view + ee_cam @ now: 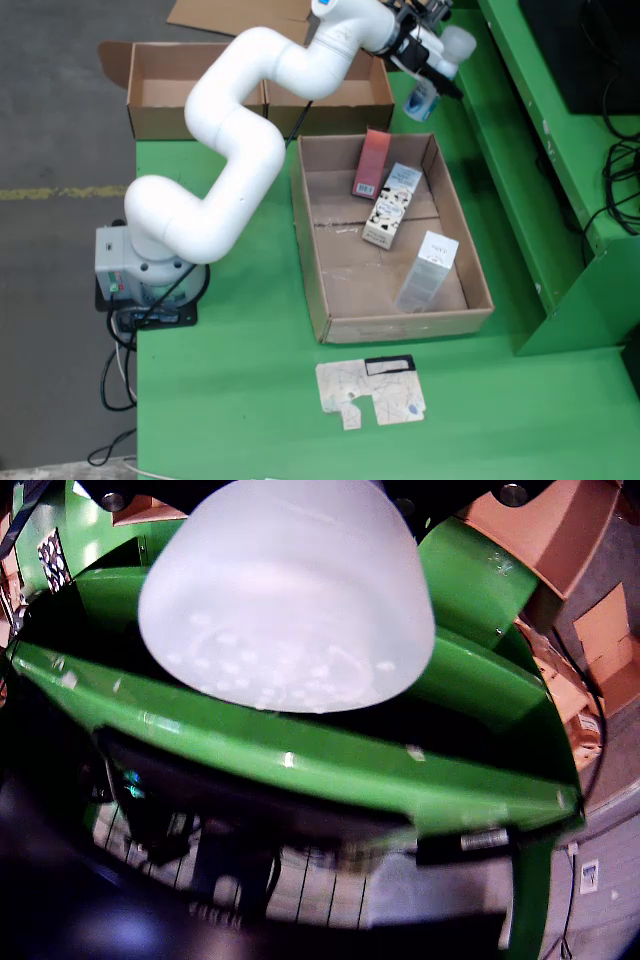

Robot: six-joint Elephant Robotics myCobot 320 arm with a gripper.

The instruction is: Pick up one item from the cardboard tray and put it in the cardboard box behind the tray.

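A: What is shown, from left to right, in the fixed view?

B: At ten o'clock a cardboard box (255,90) is seen behind the green table (250,400). The white arm (215,160) is stretched from its base at eight o'clock up toward one o'clock. At centre an open cardboard tray (330,320) is laid, holding a red carton (372,162), a black-and-white patterned carton (391,205) and a pale clear-fronted box (428,270). A flat cardboard scrap (372,392) is left at six o'clock.

A: And the tool?

B: The gripper (432,75) is held at one o'clock, beyond the tray's far right corner. A small bluish item (421,100) appears to hang just beneath it. The gripper is pinching the item. In the riding view a translucent white cup (288,595) is seen filling the top, with green shelving below.

A: How should the step be done well?

B: As the item is held, it should be kept high and carried toward ten o'clock, so that the box's near wall is cleared. The arm's own elbow is judged the chief obstruction along that path.
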